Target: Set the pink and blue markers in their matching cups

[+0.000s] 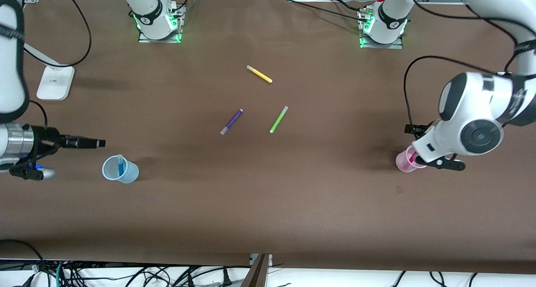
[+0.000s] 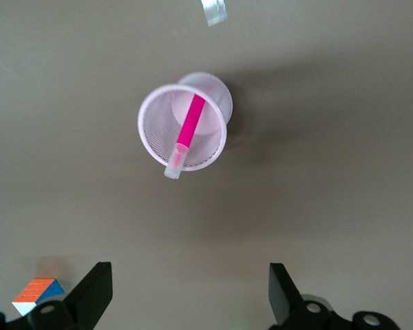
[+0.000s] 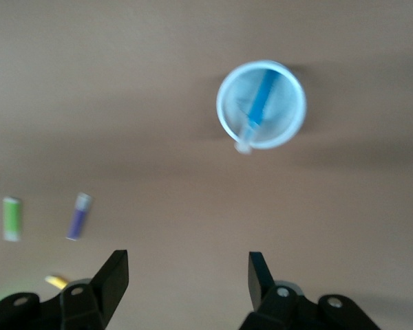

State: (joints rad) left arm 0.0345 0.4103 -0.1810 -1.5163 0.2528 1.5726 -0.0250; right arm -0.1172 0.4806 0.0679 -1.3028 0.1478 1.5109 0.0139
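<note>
Front view: the blue marker (image 1: pixel 121 165) stands tilted in the blue cup (image 1: pixel 120 169) toward the right arm's end of the brown surface (image 1: pixel 268 203), and the pink marker (image 1: pixel 411 157) leans in the pink cup (image 1: pixel 406 161) toward the left arm's end. Both placements look done; the step in hand seems to be the release and pull-away, and the next move calls only for lifting both arms clear without knocking a cup. The right tool (image 1: pixel 63 153) sits beside the blue cup; the left tool (image 1: pixel 439 159) hangs over the pink cup. A purple pen (image 1: pixel 231 121), a green pen (image 1: pixel 279 119) and a yellow pen (image 1: pixel 259 74) lie mid-surface, well apart from both cups. Cables trail along the edges

Left wrist view: the left tool (image 2: pixel 186 295) is spread wide, holding nothing, above the pink cup (image 2: pixel 151 134) with its marker (image 2: pixel 190 126) inside

Right wrist view: the right tool (image 3: pixel 188 282) is spread, empty, the blue cup (image 3: pixel 227 117) and marker (image 3: pixel 260 103) apart from it
</note>
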